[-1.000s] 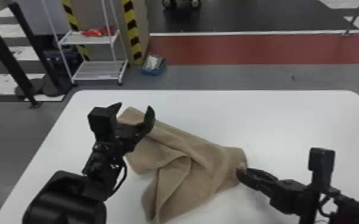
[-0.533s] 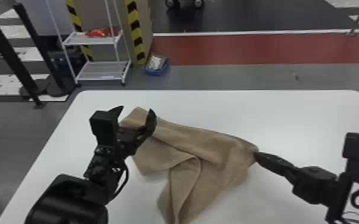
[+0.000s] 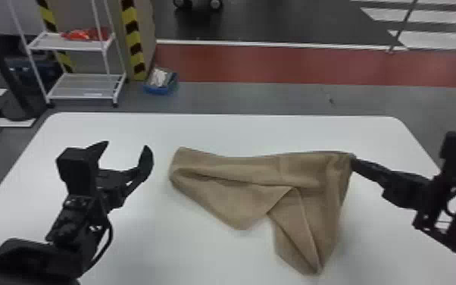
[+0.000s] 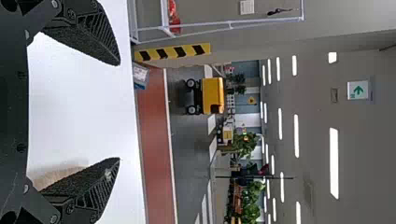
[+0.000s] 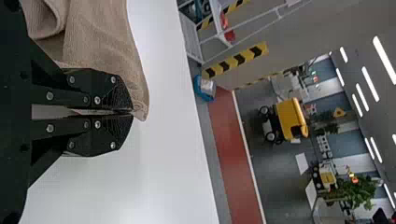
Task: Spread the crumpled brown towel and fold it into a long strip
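The brown towel (image 3: 246, 170) lies rumpled across the middle of the table, with one flap folded over and a lobe hanging toward the near edge. At its right upper corner, my right gripper (image 3: 354, 161) is shut on the cloth. The right wrist view has the towel (image 5: 100, 42) pinched at the tips of the right gripper (image 5: 126, 112). Left of the towel, apart from it, my left gripper (image 3: 127, 151) stands open with nothing between its fingers. In the left wrist view a bit of towel (image 4: 58, 176) shows beside one finger of the left gripper (image 4: 119, 111).
The white table (image 3: 216, 132) extends around the towel on all sides. Beyond its far edge stand a white wire shelf (image 3: 85, 83) and a blue box (image 3: 160, 85) on the floor.
My right gripper has moved right and away from the robot, pulling its towel corner along. The towel has slid clear of the left gripper and stretched wider. The head view has shifted.
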Tool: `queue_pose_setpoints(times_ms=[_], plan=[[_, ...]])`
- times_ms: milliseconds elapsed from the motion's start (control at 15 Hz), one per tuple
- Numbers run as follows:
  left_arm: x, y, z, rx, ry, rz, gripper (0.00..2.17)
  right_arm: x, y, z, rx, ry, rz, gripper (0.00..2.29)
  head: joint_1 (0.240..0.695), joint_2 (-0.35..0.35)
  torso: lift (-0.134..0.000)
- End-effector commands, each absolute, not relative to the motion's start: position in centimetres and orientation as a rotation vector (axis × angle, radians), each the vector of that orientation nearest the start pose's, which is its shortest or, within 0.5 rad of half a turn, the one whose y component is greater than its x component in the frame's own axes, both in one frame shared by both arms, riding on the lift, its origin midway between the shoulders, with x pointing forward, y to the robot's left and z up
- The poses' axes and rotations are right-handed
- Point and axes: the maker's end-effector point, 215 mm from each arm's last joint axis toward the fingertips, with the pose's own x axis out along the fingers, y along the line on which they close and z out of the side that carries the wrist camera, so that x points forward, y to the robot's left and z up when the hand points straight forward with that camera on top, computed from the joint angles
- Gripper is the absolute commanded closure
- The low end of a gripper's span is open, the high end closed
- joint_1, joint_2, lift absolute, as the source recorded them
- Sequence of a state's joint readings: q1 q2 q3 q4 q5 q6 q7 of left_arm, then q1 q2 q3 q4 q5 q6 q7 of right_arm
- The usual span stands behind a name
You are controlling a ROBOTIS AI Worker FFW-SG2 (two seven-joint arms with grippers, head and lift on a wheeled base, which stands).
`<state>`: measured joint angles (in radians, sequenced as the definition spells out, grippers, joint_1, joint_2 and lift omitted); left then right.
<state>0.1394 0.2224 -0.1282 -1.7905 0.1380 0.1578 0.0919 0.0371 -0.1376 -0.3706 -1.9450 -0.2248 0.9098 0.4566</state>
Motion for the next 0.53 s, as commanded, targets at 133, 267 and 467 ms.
queue_pose_setpoints(times_ms=[133, 267, 467], plan=[[53.4, 22.3, -36.8, 0.079, 0.151, -0.076, 0.16, 51.7, -37.8, -41.5, 0.096, 0.472, 0.037, 0.05, 0.695, -0.132, -0.123], [51.7, 21.9, -38.0, 0.088, 0.243, -0.084, 0.16, 49.5, -40.3, -41.2, 0.053, 0.449, -0.016, 0.06, 0.695, -0.159, -0.123], [50.0, 18.4, -38.2, 0.074, 0.261, -0.146, 0.17, 46.2, -41.9, -39.1, 0.035, 0.333, -0.006, 0.09, 0.695, -0.201, -0.123]])
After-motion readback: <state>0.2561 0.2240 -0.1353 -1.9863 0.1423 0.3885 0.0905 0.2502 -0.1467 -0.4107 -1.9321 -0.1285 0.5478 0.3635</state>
